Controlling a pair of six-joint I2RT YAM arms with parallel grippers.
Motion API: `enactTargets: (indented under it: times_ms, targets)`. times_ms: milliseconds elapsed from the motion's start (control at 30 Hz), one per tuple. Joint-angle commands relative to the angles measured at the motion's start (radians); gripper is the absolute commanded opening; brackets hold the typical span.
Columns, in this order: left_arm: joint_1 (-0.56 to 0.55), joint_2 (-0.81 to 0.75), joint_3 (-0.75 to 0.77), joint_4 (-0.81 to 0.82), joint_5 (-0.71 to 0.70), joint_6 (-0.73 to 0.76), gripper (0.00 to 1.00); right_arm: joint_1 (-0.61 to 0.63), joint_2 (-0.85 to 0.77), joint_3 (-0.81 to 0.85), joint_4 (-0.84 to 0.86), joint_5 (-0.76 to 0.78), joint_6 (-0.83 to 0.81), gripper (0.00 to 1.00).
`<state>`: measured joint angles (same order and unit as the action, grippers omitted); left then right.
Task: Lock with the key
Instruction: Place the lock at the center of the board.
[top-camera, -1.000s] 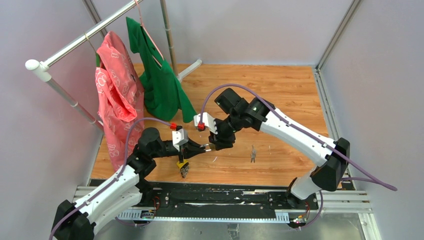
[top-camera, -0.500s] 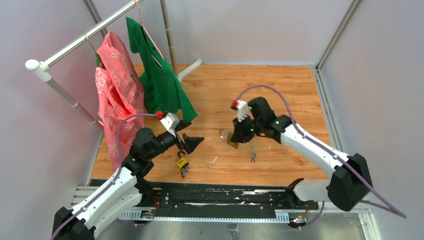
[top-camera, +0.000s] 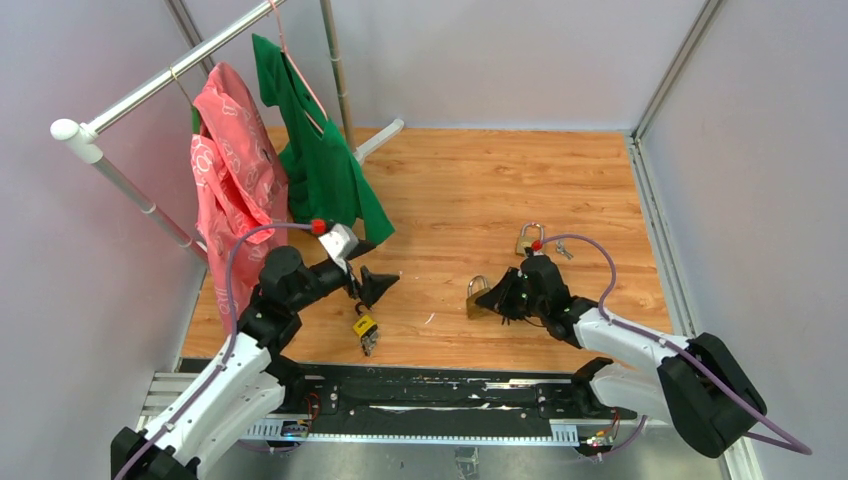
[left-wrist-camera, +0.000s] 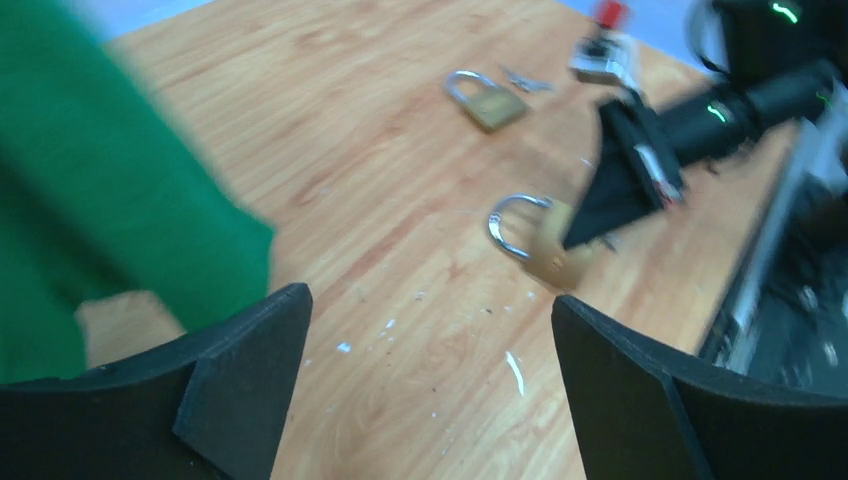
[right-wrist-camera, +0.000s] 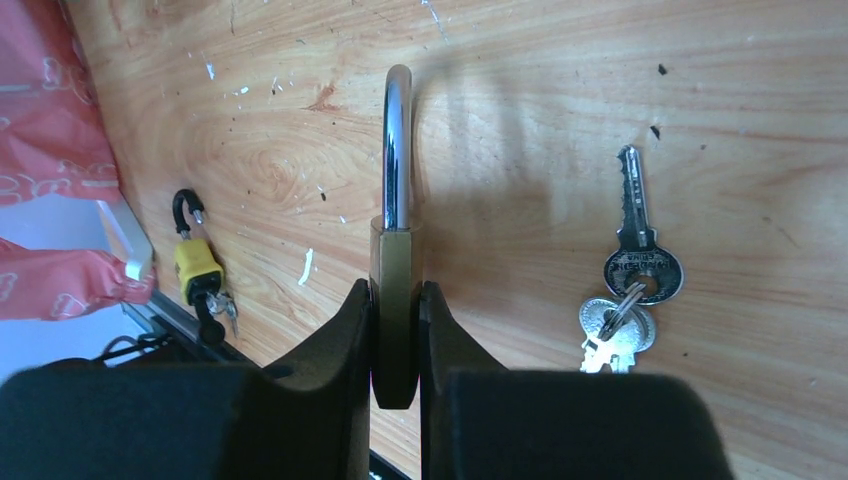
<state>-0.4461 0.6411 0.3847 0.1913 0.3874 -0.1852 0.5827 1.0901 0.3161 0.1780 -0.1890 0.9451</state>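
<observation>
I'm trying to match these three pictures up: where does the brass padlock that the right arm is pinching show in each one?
Top external: brass padlock low centre, at the tip of the right gripper.
Left wrist: right of centre, shackle toward the left.
Right wrist: dead centre, shackle pointing up.
Shared landmark: the right gripper's black fingers clamped on its body, seen in all three views.

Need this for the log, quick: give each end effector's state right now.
Left end effector: open, holding nothing.
Right end effector: closed on the brass padlock.
</observation>
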Motion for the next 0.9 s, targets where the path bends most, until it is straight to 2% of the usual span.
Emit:
enactTargets:
  times_ms: [0, 33, 100, 200, 233, 267, 333, 433, 533, 700, 800, 867]
  targets:
    - [0.004, 0.005, 0.165, -0.43, 0.528, 0.704, 0.93, 0.012, 0.005, -0.001, 0.024, 0.017, 0.093, 0.1]
    - [0.004, 0.016, 0.211, -0.628, 0.561, 0.915, 0.93, 0.012, 0.009, 0.012, -0.002, 0.003, 0.073, 0.2]
    - [0.001, 0.061, 0.289, -0.96, 0.524, 1.288, 0.93, 0.012, 0.013, 0.046, -0.077, -0.018, 0.031, 0.43]
    - [-0.045, 0.157, 0.36, -1.311, 0.326, 1.725, 0.94, 0.012, -0.015, 0.098, -0.229, -0.014, -0.022, 0.58]
    - [-0.077, 0.184, 0.368, -1.388, 0.229, 1.836, 0.95, 0.012, -0.032, 0.124, -0.267, -0.006, -0.045, 0.62]
    - [-0.133, 0.212, 0.368, -1.455, 0.152, 1.883, 0.97, 0.012, -0.056, 0.147, -0.309, 0.006, -0.081, 0.67]
    - [-0.181, 0.276, 0.354, -1.478, 0.051, 1.931, 0.99, 0.012, -0.077, 0.203, -0.389, 0.028, -0.133, 0.7]
    - [-0.187, 0.385, 0.35, -1.446, 0.033, 1.992, 1.0, 0.012, -0.087, 0.294, -0.487, 0.041, -0.23, 0.72]
    - [-0.187, 0.431, 0.312, -1.246, 0.051, 1.947, 1.0, 0.019, -0.086, 0.377, -0.566, 0.038, -0.327, 0.72]
    - [-0.186, 0.523, 0.274, -0.965, 0.032, 1.828, 0.99, 0.027, -0.125, 0.401, -0.556, 0.041, -0.382, 0.72]
    - [-0.186, 0.558, 0.253, -0.92, 0.02, 1.841, 0.98, 0.028, -0.128, 0.402, -0.552, 0.05, -0.404, 0.72]
    - [-0.186, 0.58, 0.245, -0.926, 0.009, 1.849, 0.93, 0.028, -0.118, 0.402, -0.547, 0.043, -0.416, 0.72]
